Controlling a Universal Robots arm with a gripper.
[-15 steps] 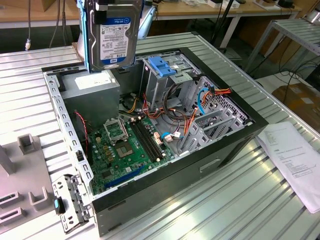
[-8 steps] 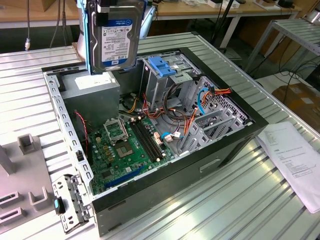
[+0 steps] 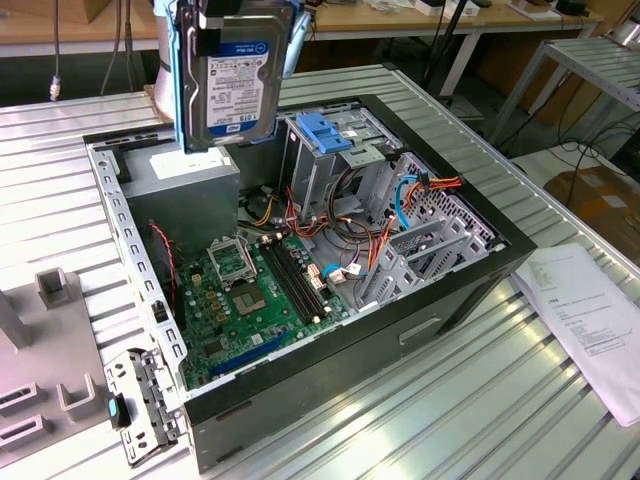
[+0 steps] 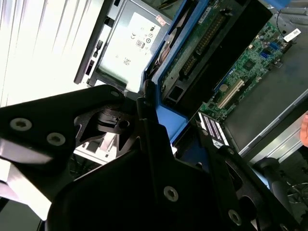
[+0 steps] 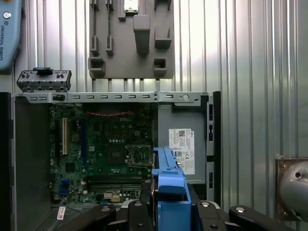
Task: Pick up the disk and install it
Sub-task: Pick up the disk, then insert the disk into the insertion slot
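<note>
Silver-metal disk is clamped in my hand, held upright above the power supply of the open case. Pick-up complete; installation pending. I judge seating requires aligning its blue rails with the drive cage.

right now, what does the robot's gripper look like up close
In the first wrist view, a matte black angular gripper, built of flat plates fastened with round silver screw heads, narrowing to two slim black fingers.
</note>
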